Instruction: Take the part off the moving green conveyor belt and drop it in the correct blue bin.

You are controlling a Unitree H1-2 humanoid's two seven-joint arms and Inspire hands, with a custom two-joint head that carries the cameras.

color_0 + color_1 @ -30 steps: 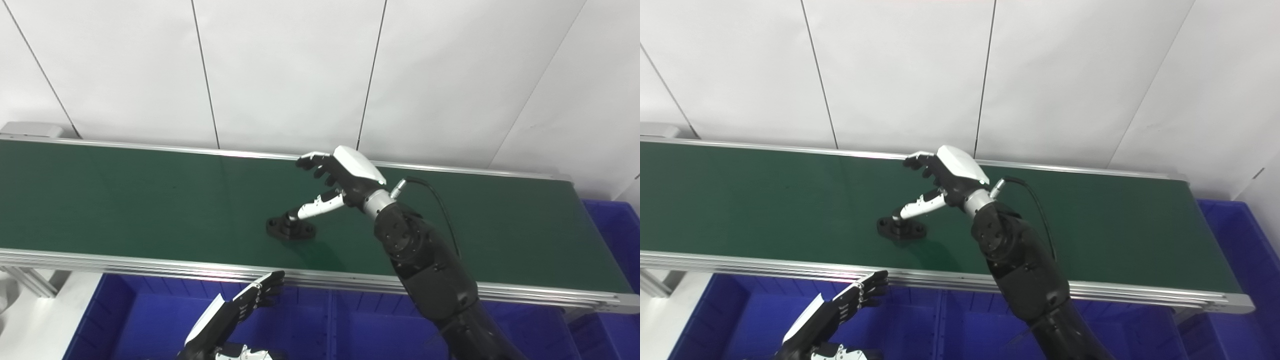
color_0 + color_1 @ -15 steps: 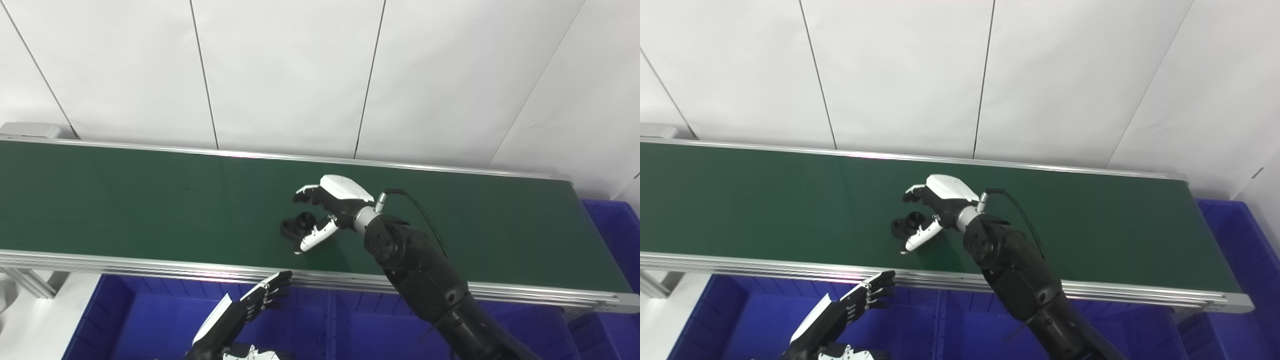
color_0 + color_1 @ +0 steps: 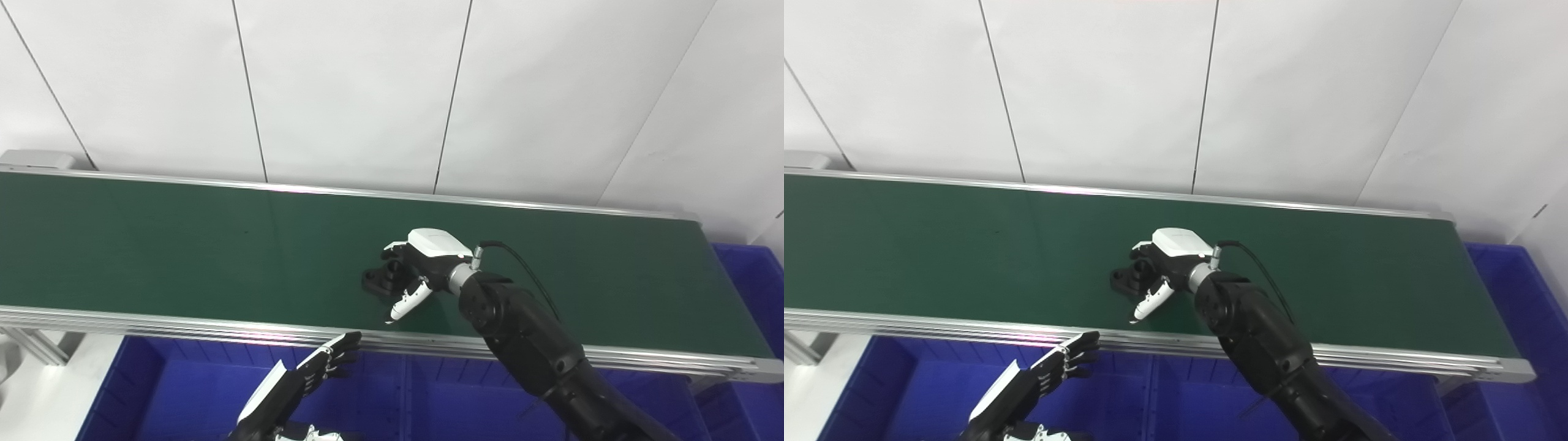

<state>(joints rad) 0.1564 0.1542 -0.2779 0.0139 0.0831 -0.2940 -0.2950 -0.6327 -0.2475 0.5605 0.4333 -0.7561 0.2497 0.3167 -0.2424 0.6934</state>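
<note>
Shifted rightward along the belt (image 3: 153,245) since a second ago — part (image 3: 378,280) and right robot hand (image 3: 416,269) alike. Now lowered over the part, fingers curled round it, thumb (image 3: 409,301) sticking out toward the near rail; firm grip not discernible. Left robot hand (image 3: 300,383) spread, holding nothing, above the bins (image 3: 184,380).

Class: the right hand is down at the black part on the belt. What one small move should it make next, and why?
Probably close the fingers. The right hand is over the part with its thumb apart in front, and the part rests on the belt, not lifted.
</note>
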